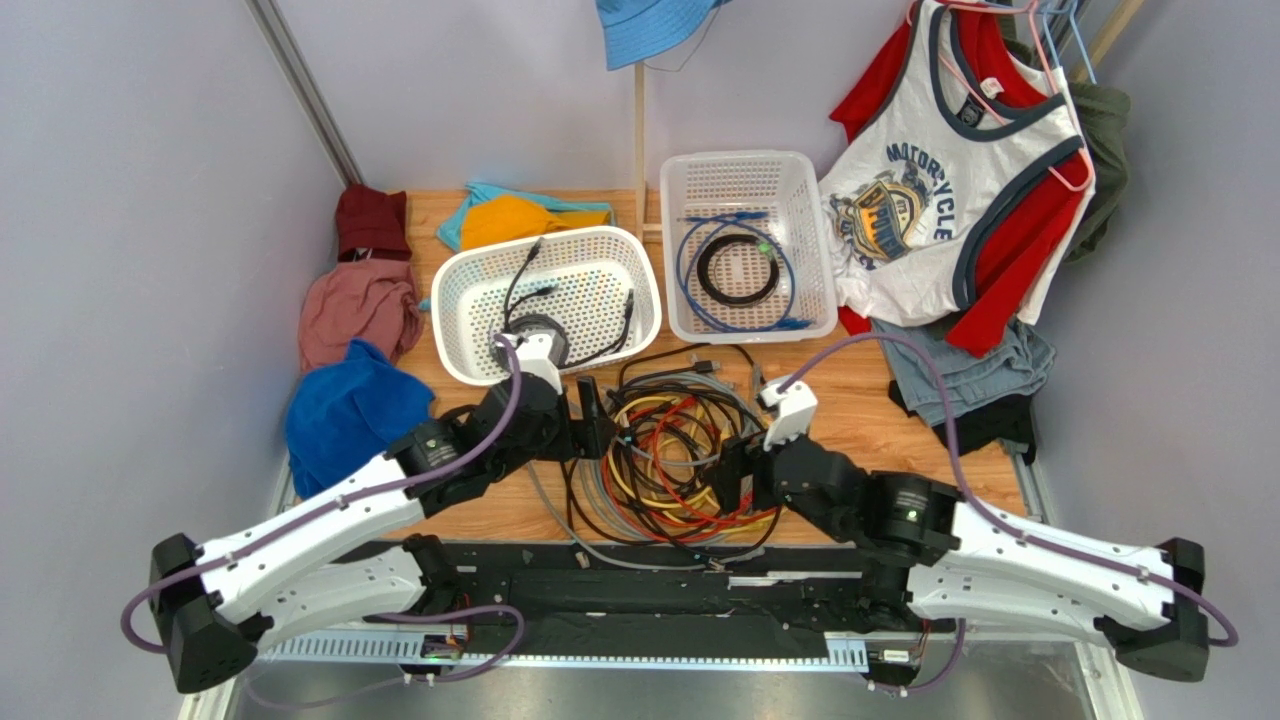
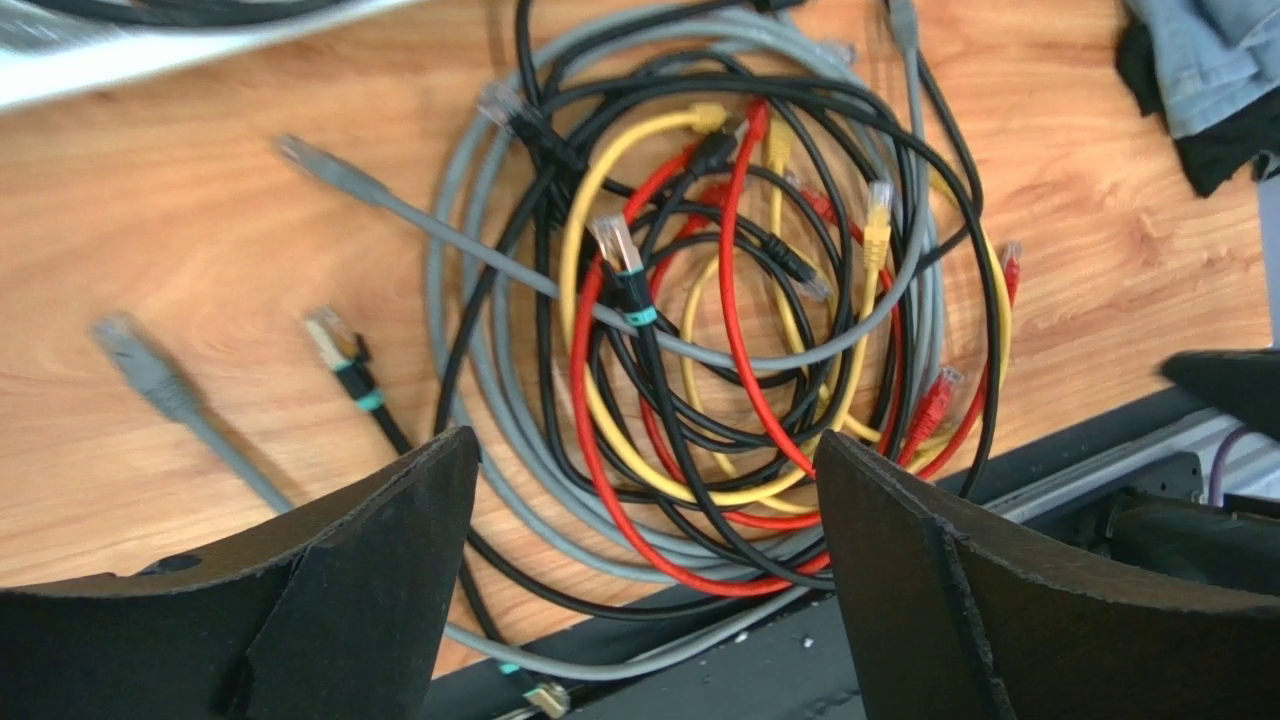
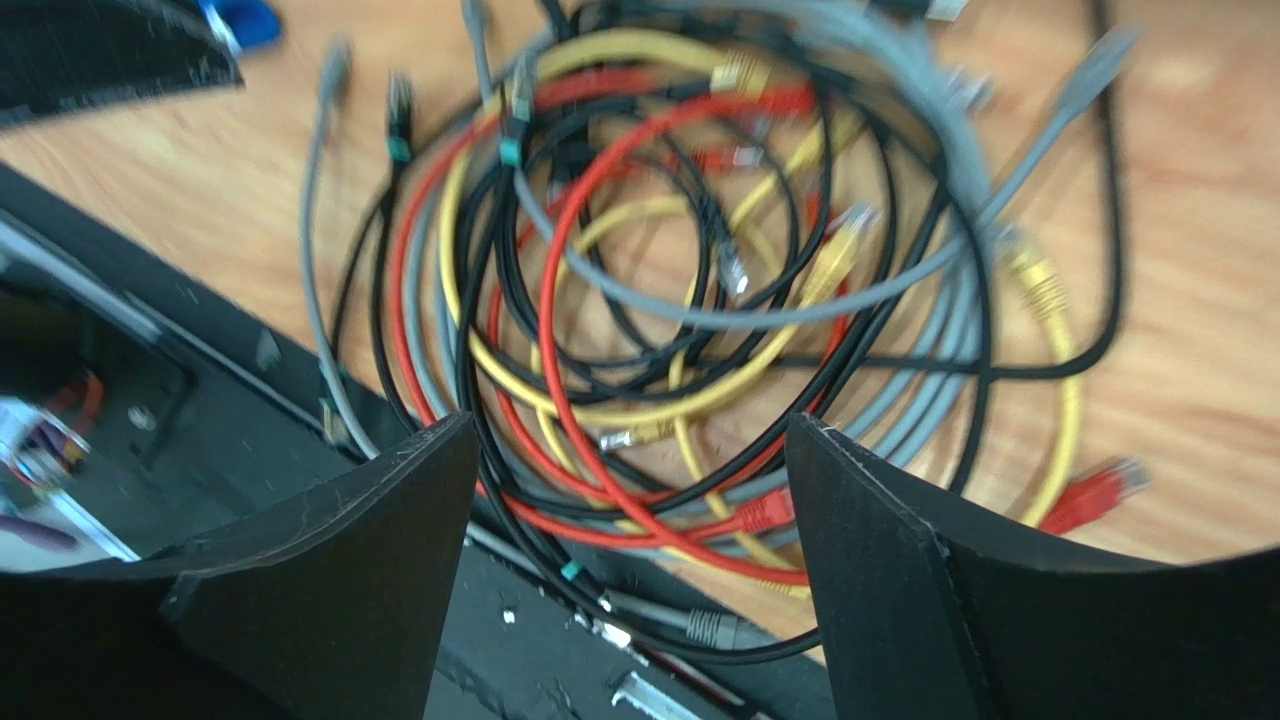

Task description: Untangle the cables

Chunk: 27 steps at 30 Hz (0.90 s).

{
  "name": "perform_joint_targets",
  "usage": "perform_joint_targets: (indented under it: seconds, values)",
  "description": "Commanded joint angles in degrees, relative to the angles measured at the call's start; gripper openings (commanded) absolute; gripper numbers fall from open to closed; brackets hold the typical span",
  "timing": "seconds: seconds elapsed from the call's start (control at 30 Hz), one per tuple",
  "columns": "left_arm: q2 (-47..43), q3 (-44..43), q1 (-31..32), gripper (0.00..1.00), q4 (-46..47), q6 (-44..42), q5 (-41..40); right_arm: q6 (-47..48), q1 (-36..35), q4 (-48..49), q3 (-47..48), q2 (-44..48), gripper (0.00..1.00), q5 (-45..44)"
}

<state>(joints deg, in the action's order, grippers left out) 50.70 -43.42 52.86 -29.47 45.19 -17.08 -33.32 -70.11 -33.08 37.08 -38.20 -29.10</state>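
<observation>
From above, the cables (image 1: 676,458) lie as one roundish heap on the bench (image 1: 864,428), near its front edge, with the left tool (image 1: 589,420) at the heap's left rim and the right tool (image 1: 736,477) at its right rim. The heap sits between the two and neither arm is clearly nearer. The left wrist view shows that tool spread wide with nothing in its grasp, its two fingers (image 2: 376,585) framing the near arc of the coil. The bulk of the red, yellow, black and grey loops lies ahead of it. A grey plug end (image 2: 323,162) sticks out of the coil to the left, free of the other loops, and I judge it the easier strand for this arm to start on. The right wrist view is slightly blurred. That tool too stands wide open and holds nothing, its fingers (image 3: 346,585) hanging over the coil's edge where it laps onto the black rail (image 3: 226,390). The crossings are thickest straight ahead of it. The heap has no single long axis; it is a ring, so a pull outward toward either side would probably loosen it best.
</observation>
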Motion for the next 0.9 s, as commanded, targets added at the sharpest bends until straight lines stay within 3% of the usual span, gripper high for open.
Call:
perform_joint_targets:
  seconds: [0.0, 0.17, 0.4, 0.6, 0.63, 0.7, 0.73, 0.87]
  values:
    - [5.80, 2.37, 2.23, 0.87, 7.40, 4.82, 4.34, -3.15, -0.29, 7.06, -1.13, -4.77, 0.78, 6.60]
    - [11.60, 2.47, 6.28, 0.80, 14.70, 5.26, 5.22, -3.68, -0.38, 6.98, -1.83, -5.93, 0.76, 7.48]
    - [22.85, 0.44, 7.17, 0.78, 16.64, 6.66, 4.08, -5.17, -0.29, 4.52, -3.77, -0.75, 0.75, 6.52]
    - [27.25, -0.79, 7.26, 0.68, 13.39, 8.51, 1.26, -5.44, -0.29, 2.93, -5.09, 2.68, 0.75, 5.46]
    - [27.61, -0.88, 7.26, 0.48, 13.83, 8.34, 1.26, -5.44, -0.29, 2.85, -5.09, 2.86, 0.74, 5.29]
    - [28.49, -1.23, 7.26, 0.23, 13.83, 8.07, 1.26, -5.26, -0.29, 2.85, -4.91, 2.86, 0.74, 5.20]
    - [28.49, -1.40, 7.26, 0.04, 13.48, 7.90, 1.17, -5.18, -0.29, 2.76, -4.83, 2.78, 0.74, 5.28]
    - [24.21, -3.07, 7.26, 0.00, 10.06, 5.54, -0.75, -5.00, -0.29, 2.23, -4.04, 2.34, 0.73, 5.28]
